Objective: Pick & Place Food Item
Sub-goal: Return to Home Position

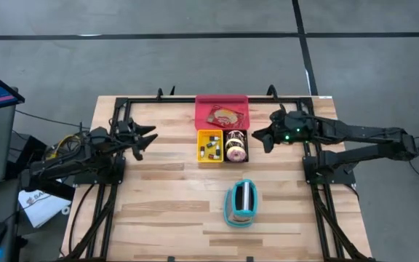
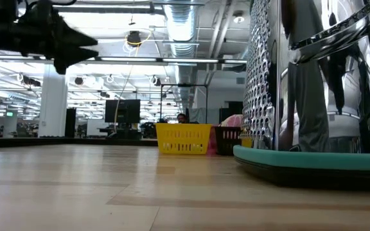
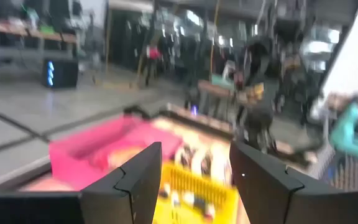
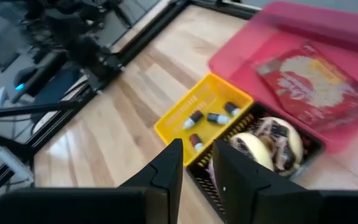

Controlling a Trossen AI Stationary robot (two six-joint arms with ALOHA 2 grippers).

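Popcorn bag [image 1: 226, 115], crinkly, lies in the red plastic bin [image 1: 221, 98]; left hand [image 3: 196, 147] and right hand [image 4: 197, 143] spread, empty

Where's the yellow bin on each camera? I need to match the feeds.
High view: yellow bin sits mid-table.
Low view: far back, near the picture's centre.
Left wrist view: seen between that arm's fingers.
Right wrist view: just beyond the fingertips.
Shared landmark: the black bin of donuts, right against its side.
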